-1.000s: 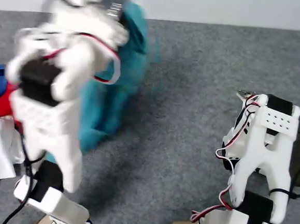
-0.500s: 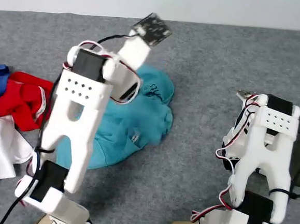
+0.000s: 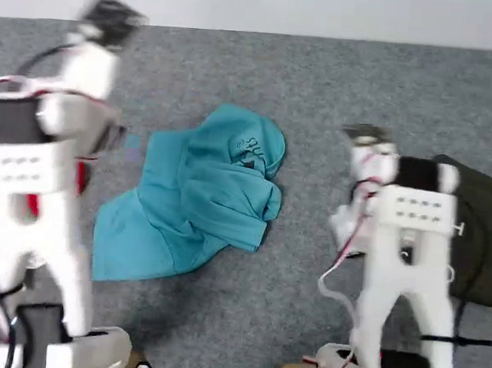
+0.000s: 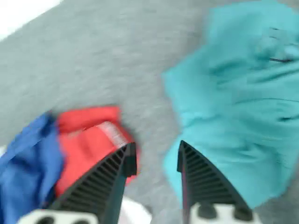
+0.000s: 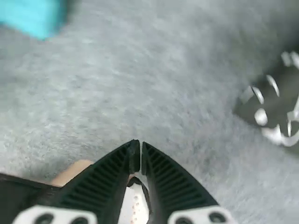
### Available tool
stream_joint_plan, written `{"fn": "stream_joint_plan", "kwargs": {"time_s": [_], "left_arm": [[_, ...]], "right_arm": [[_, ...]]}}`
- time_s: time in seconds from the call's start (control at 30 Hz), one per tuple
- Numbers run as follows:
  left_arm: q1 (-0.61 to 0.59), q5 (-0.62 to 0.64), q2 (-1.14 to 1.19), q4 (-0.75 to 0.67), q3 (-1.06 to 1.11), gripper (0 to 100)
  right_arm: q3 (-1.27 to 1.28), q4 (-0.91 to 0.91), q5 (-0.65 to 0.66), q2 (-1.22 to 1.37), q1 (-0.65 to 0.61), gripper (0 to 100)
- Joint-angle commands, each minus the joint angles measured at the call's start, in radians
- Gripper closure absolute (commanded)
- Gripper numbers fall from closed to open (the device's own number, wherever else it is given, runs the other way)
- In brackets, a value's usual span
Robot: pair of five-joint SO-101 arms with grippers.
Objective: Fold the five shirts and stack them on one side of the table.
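Cloth like this teal shirt [image 3: 202, 198] is light, limp and easily bunched, so we judge it will sag from any single pinch and drag into wrinkles on the rough grey surface [image 3: 339, 89]. We would take it by an outer edge, at the hem corners or the shoulders, ideally one corner per hand, so that it can be spread flat before folding. Right now it lies crumpled between the two hands, one lobe folded over the rest.

Our left hand [image 4: 156, 147] is parted by a modest gap and holds nothing. The teal shirt sits just beyond one of its fingers, and the red shirt [image 4: 88, 135] and blue shirt [image 4: 28, 158] lie near the other. Our right hand [image 5: 138, 142] has its tips pressed together and is empty, above bare surface, with the teal shirt well ahead of it and a dark shirt [image 3: 481, 228] off to its outer side.

A second ago the shirt hung from the left hand. Half a second ago that arm stood over it. Now the shirt has been let go, the left arm has swung off toward the pile, and the right arm has shifted closer to the shirt.
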Motion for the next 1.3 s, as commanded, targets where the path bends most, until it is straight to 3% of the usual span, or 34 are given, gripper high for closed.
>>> {"fn": "stream_joint_plan", "kwargs": {"time_s": [0.0,0.13,0.23,0.37,0.47,0.8,1.03,1.27], "left_arm": [[-0.218,-0.038,-0.068,0.023,0.016,86],[-0.41,-0.109,-0.068,0.012,0.07,86],[-0.52,-0.137,-0.068,-0.021,0.116,86],[-0.624,-0.187,-0.068,-0.075,0.196,86],[-0.689,-0.196,-0.068,-0.114,0.242,86],[-0.807,-0.265,-0.068,-0.141,0.274,86],[-0.858,-0.316,-0.068,-0.141,0.274,86],[-0.862,-0.316,-0.066,-0.141,0.275,86]], "right_arm": [[-0.011,0.018,-0.005,-0.019,-0.257,98.0],[-0.014,-0.082,-0.005,0.084,-0.479,97.2],[-0.061,-0.133,-0.005,0.185,-0.605,89.4],[-0.218,-0.145,-0.005,0.346,-0.72,75.3],[-0.37,-0.145,-0.003,0.481,-0.782,73.1],[-0.813,-0.133,0.06,0.855,-0.983,73.1],[-0.899,-0.14,0.063,0.966,-1.064,73.1],[-0.899,-0.174,0.152,1.047,-1.078,73.2]]}}
